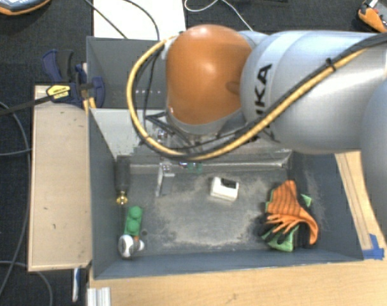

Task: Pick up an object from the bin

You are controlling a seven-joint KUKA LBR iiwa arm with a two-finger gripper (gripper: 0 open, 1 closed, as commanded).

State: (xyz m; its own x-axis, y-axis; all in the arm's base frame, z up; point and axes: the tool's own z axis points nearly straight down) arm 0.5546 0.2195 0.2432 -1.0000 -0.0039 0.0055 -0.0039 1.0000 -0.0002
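Approach seems to be the step in hand: all the things lie on the bin floor, and I judge that the pick itself is not yet begun. The gripper (175, 169) hangs low under the orange wrist cover (203, 75), close to the back wall of the grey metal bin (104, 190), over bare, dusty floor. I cannot tell if it is released or clenched, because the cover and the cables hide most of it.

The nearest thing is a small white block (223, 189), boxy, with a dark mark on top. It lies just in front of the gripper, toward the view's right. It looks hard and smooth, with flat sides good for a grasp. Farther right lies a glove (289, 218) in orange, green and black, soft and crumpled. At the left front are a green plastic piece (134, 219) and a shiny round metal thing (127, 245), close together.

For the next move I would bring the tool over the block, align it with the flat sides, and then descend.
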